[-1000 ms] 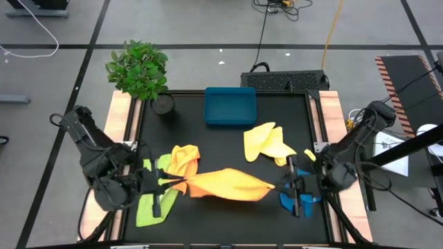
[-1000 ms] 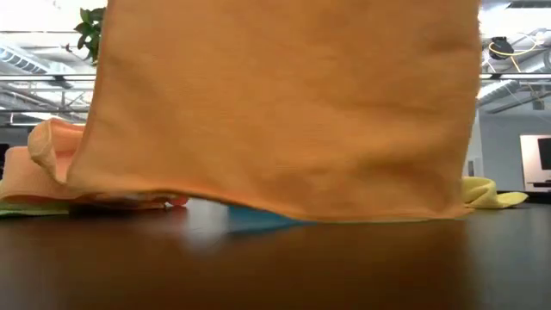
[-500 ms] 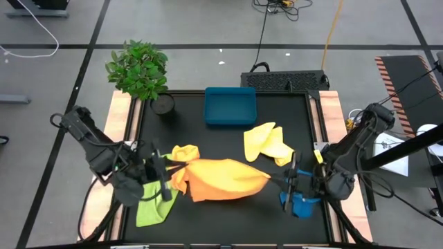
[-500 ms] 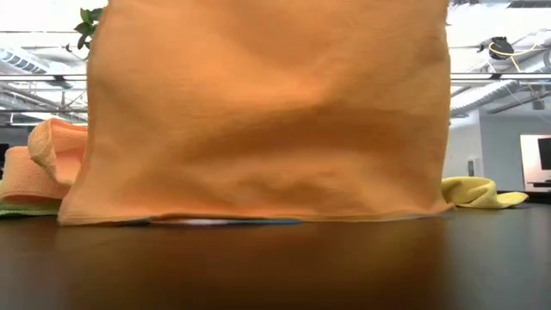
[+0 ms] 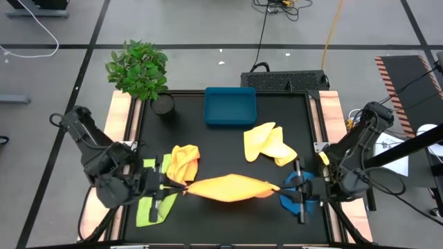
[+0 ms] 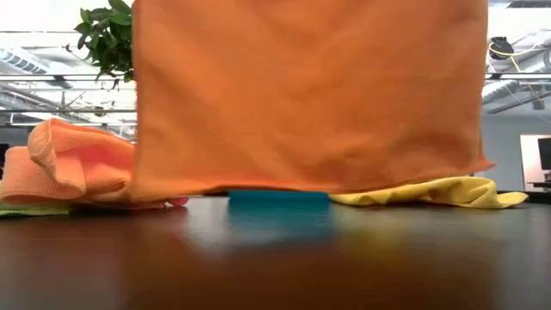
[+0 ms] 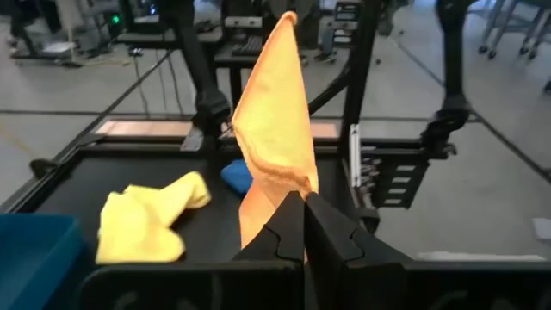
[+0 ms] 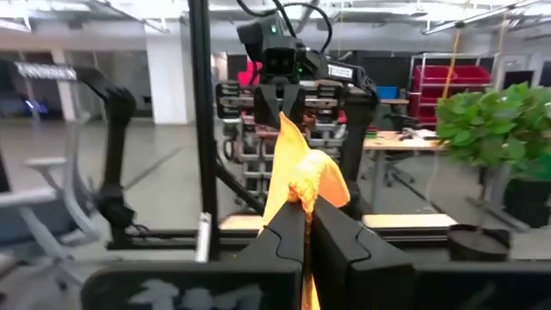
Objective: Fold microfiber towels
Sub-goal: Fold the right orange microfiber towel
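Note:
The golden yellow towel (image 5: 228,187) is stretched in the air between my two grippers. In the low view it hangs as a broad sheet (image 6: 310,95), and its lower edge seems just clear of the table. My left gripper (image 5: 177,188) is shut on its left end and my right gripper (image 5: 282,188) on its right end. An orange towel (image 5: 184,162), a pale yellow one (image 5: 268,144), a lime green one (image 5: 152,209) and a blue one (image 5: 302,198) lie crumpled on the black table (image 5: 228,138). My left gripper (image 7: 303,200) pinches an upper corner (image 7: 291,182) of the golden yellow towel between its two fingers. The fingers come in about level from the table's left. The cloth runs taut away from them, off the table. My right gripper (image 8: 308,207) pinches the opposite upper corner (image 8: 303,191), bunched at the fingertips. The fingers come in about level from the table's right. The cloth is drawn taut toward the other gripper and hangs below the held edge.
A teal-blue tray (image 5: 230,106) stands at the table's far edge, a potted plant (image 5: 138,69) at the far left corner. The blue towel lies right under my right gripper, the lime green one under my left. Bare table lies near the front edge.
Both grippers kept the golden yellow towel over the middle of the table, where its lower edge rested on the table, then lifted it just clear. They have drawn apart. The towel is now taut and its lower edge is higher.

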